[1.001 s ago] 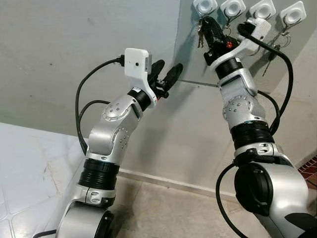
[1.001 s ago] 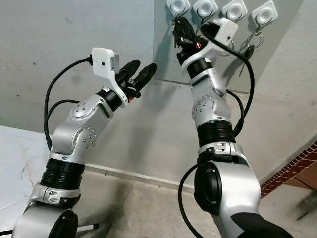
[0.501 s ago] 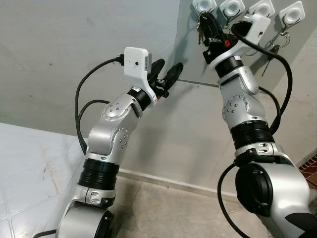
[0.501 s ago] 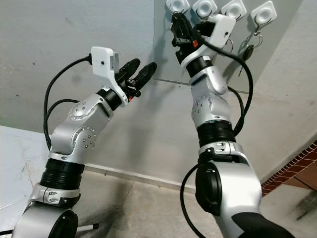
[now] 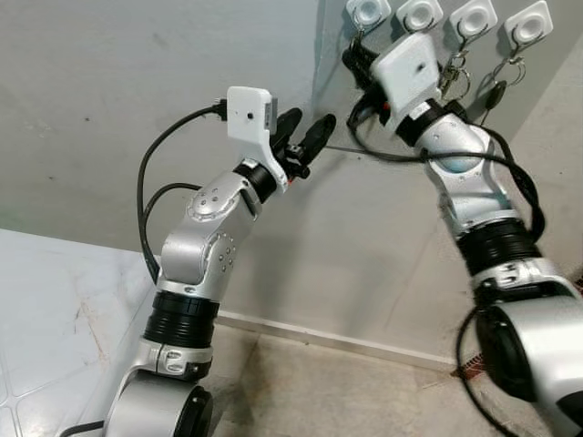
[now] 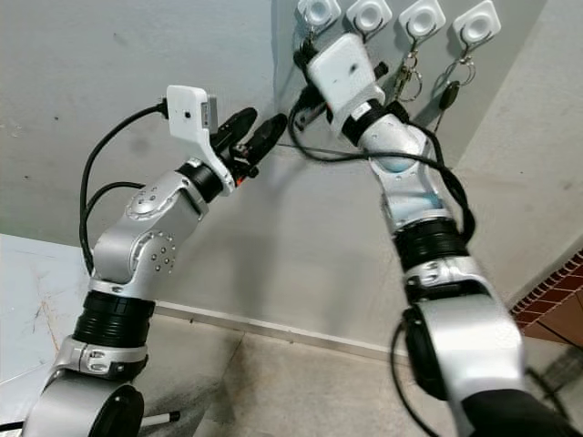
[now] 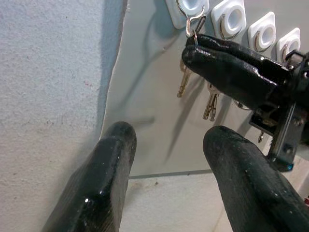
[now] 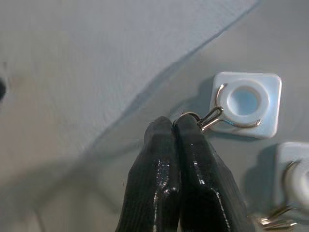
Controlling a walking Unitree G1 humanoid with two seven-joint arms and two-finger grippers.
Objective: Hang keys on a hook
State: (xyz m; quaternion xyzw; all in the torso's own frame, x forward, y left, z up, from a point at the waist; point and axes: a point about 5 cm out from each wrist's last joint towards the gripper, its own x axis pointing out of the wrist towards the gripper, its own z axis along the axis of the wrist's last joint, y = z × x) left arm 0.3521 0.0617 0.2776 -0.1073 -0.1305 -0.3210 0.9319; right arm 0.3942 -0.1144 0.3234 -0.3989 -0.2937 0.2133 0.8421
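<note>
In the head views, the right hand (image 5: 357, 60) at the top of the frame is mostly hidden behind its white wrist camera, just under the leftmost white square hook (image 5: 367, 12). The left hand (image 5: 305, 138), centre left, is spread and empty. In the left wrist view, brass-coloured keys (image 7: 183, 83) dangle below the hook. In the right wrist view, glossy black fingers (image 8: 193, 159) press together, pinching a thin wire key ring (image 8: 193, 117) clipped to the hook.

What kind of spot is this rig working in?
Probably a home entryway or hall corner used as a key station. A row of white square hooks is fixed high on a grey wall panel, keys dangle beneath them, and tiled floor meets the wall below.
</note>
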